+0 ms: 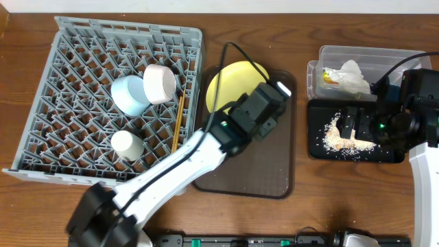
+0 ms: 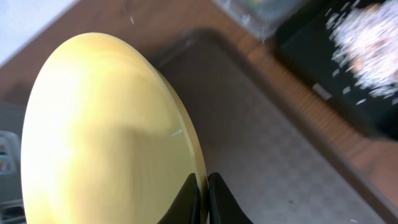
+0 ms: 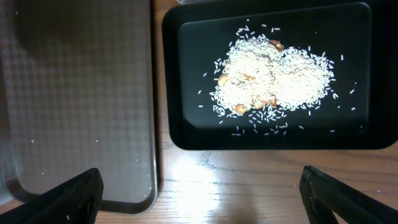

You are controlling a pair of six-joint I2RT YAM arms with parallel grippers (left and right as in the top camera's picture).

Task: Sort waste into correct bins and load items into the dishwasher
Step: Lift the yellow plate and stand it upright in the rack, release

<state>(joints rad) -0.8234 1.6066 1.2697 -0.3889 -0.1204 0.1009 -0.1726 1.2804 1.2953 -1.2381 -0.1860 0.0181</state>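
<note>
My left gripper point(image 1: 255, 104) point(image 2: 204, 198) is shut on the rim of the round yellow plate point(image 1: 230, 81) point(image 2: 106, 137) and holds it tilted above the brown serving tray point(image 1: 274, 171). The grey dish rack point(image 1: 62, 130) holds the light blue bowl point(image 1: 129, 94), white bowl point(image 1: 160, 82), white cup point(image 1: 127, 145) and chopsticks point(image 1: 179, 122). My right gripper point(image 1: 353, 127) point(image 3: 199, 199) is open and empty over the black tray point(image 1: 315, 147) point(image 3: 186, 134), which holds the rice crumbs point(image 1: 341, 137) point(image 3: 273, 78). The clear tub point(image 1: 329, 56) holds the napkin point(image 1: 353, 75) and wrapper point(image 1: 330, 77).
The brown serving tray also shows in the right wrist view point(image 3: 74, 93), beside the black tray with a strip of wooden table point(image 3: 249, 180) between them. The rack fills the left of the table; the tub and black tray stand at the right.
</note>
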